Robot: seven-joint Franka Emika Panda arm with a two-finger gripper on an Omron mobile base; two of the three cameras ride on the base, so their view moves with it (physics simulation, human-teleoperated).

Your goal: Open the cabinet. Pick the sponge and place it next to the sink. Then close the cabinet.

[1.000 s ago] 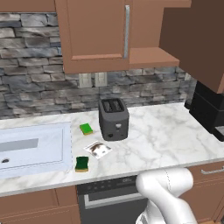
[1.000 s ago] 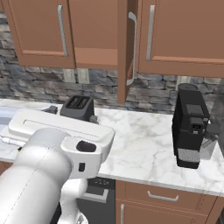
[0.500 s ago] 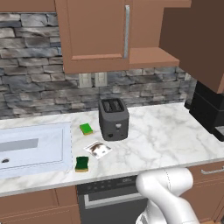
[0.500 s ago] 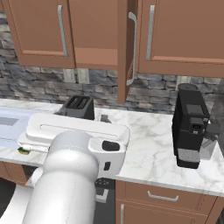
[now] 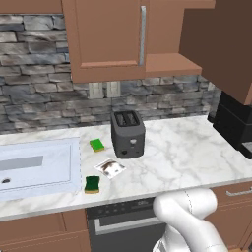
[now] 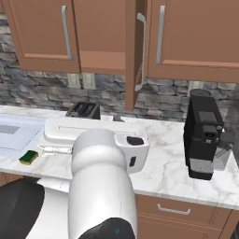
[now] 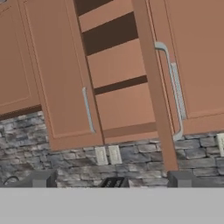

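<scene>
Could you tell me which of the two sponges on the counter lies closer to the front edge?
The dark green sponge with the orange-brown layer, beside the sink; the brighter light-green sponge sits farther back, left of the toaster.

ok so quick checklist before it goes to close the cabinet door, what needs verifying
1. Sponge out of the cabinet: ok. The dark green sponge lies on the counter.
2. Sponge next to the sink: ok. It sits just off the sink rim's front right corner.
3. Gripper free: ok. The gripper is open, nothing between its fingertips.
4. Door needing closing: not ok yet. The cabinet's right door stands swung out edge-on; the left door looks shut.
5. Handle within aim: ok. The open door's bar handle faces the hand view.
6. Shelves free of things that could block the door: ok.
</scene>
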